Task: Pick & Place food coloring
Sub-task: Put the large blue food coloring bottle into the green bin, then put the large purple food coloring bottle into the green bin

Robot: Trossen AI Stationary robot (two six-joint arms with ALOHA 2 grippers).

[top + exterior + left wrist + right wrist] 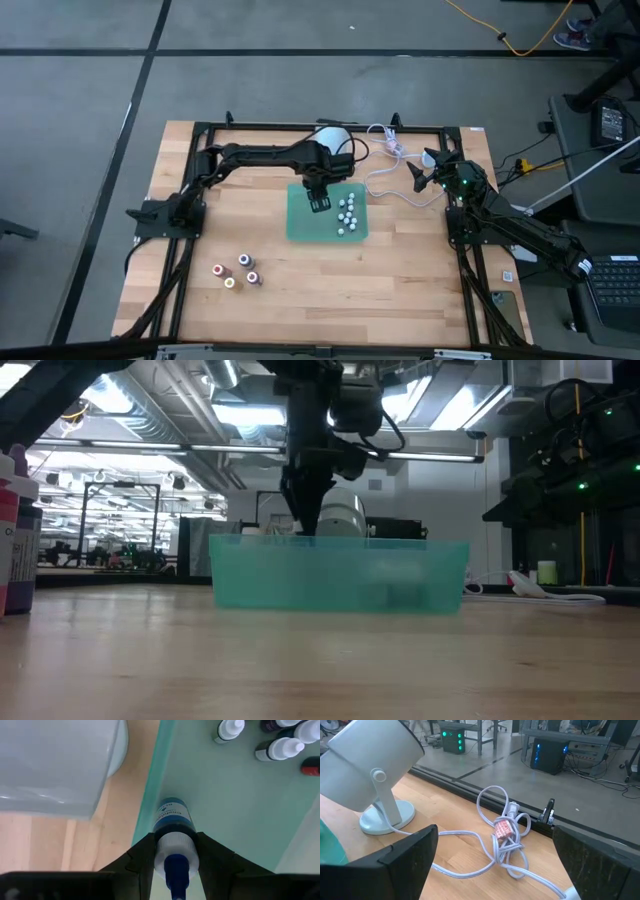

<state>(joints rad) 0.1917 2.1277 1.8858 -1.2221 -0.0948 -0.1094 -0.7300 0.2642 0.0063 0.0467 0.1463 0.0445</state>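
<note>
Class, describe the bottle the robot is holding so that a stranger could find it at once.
Start at the green tray in the middle of the wooden table. Over its left part, the left gripper is shut on a small blue-capped food coloring bottle. Its neighbours stand loose in the tray's right half, mostly white-capped.

Low view: tray (340, 575) wall frosted, contents only vague shadows; bottles (15, 530) cut by left edge. High view: bottles in tray (347, 213) too small for cap colours.
</note>
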